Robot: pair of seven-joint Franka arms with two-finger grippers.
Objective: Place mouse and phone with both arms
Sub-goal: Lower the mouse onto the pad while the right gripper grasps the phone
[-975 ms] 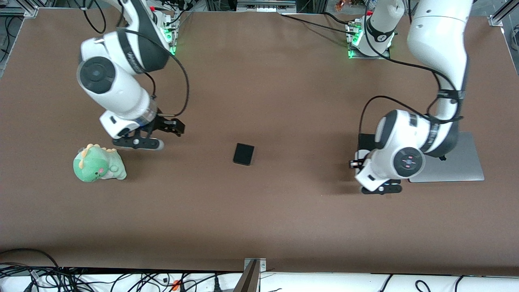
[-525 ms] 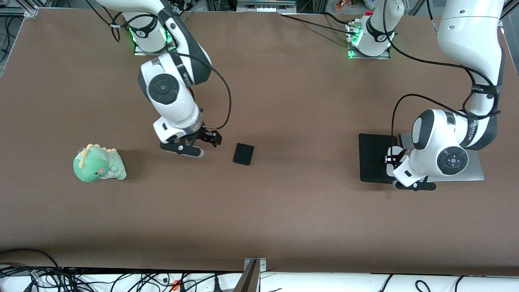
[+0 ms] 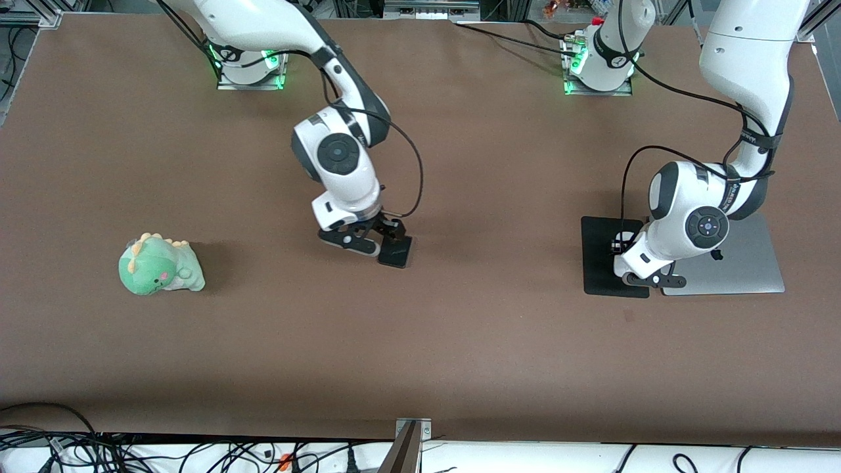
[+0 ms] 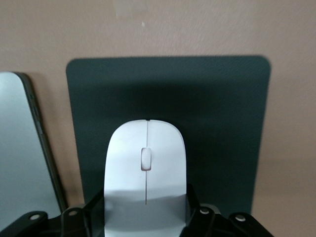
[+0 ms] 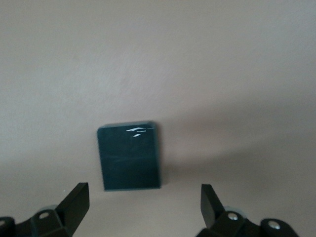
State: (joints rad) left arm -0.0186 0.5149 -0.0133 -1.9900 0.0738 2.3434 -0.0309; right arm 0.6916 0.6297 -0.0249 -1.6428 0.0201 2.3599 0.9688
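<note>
- Two grippers work: the left gripper (image 4: pixel 145 217) clamps the mouse (image 4: pixel 145 173) over the mouse pad (image 4: pixel 222 123).
- The right gripper (image 5: pixel 143 207) hangs spread wide over the phone (image 5: pixel 129 155).

- Green plush dinosaur toy (image 3: pixel 160 265), cream spikes and pink cheeks, on brown table (image 3: pixel 460 341) toward right arm's end.
- Flat black rectangular mouse pad (image 3: pixel 601 256) beside closed silver laptop (image 3: pixel 742 263), toward left arm's end.
- Tangled black cables (image 3: pixel 131 453) along table's near edge.

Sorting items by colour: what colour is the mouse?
White, glossy; the mouse shows best in the left wrist view.
</note>
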